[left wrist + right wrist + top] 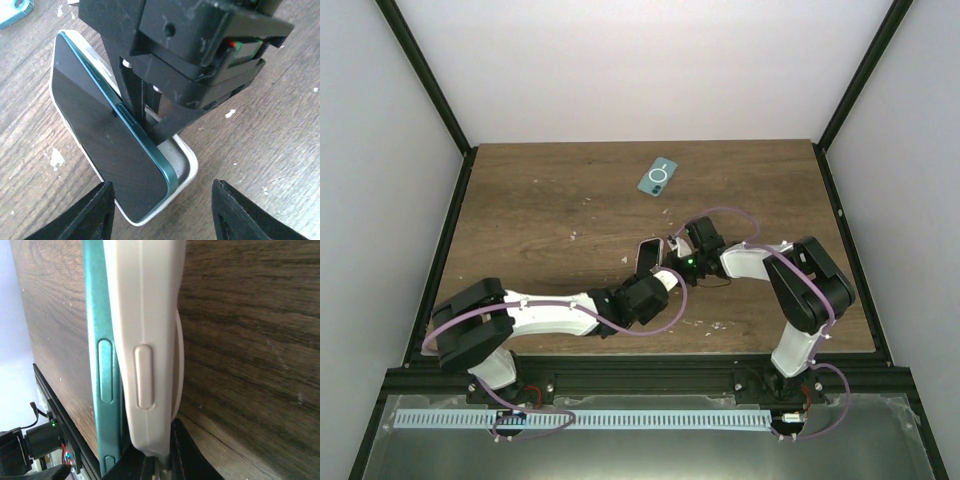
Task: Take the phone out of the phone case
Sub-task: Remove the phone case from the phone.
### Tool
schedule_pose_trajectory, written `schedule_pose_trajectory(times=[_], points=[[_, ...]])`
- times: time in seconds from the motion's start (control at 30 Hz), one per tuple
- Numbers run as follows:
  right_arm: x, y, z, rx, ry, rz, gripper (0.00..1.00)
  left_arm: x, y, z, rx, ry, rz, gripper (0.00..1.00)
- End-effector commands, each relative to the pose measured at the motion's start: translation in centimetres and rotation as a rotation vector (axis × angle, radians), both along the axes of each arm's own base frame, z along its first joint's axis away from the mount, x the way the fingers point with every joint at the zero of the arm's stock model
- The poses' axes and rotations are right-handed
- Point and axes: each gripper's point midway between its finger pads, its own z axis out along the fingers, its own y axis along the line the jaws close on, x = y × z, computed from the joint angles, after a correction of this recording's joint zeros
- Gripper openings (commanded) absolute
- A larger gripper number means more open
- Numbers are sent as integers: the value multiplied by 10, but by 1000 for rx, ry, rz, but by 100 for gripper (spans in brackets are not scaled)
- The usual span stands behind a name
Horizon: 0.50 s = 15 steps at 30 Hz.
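The phone (105, 135) has a dark screen and a teal frame. It sits tilted in a white phone case (186, 161), with its right edge lifted out of the case. In the top view the pair (646, 254) stands at the table's middle. My right gripper (160, 464) is shut on the case's side wall (145, 340), beside the teal phone edge (102, 370); it also shows in the top view (673, 248). My left gripper (162, 212) is open, its fingers (97, 212) astride the phone's near corner without touching it, and it shows in the top view (656, 278).
A second teal phone case (658, 177) with a white ring lies flat at the back of the wooden table (540, 210); its corner shows in the left wrist view (12, 12). Black frame rails run along the table's sides and front edge (640, 362).
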Motion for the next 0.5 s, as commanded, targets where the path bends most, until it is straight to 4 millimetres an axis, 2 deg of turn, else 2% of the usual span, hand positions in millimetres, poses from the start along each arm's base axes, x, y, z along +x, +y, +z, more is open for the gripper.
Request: schedule_pose_trajectory(times=[0.0,0.1,0.47], points=[[-27,0,-14,-17,103,69,1,11,-3,5,21,-65,21,50],[-30,0,-17,-14,117,76,1,17,1,2,68,-92,38,47],[-34,2,-15,7,130,101,1,32,13,-14,222,-187,70,49]])
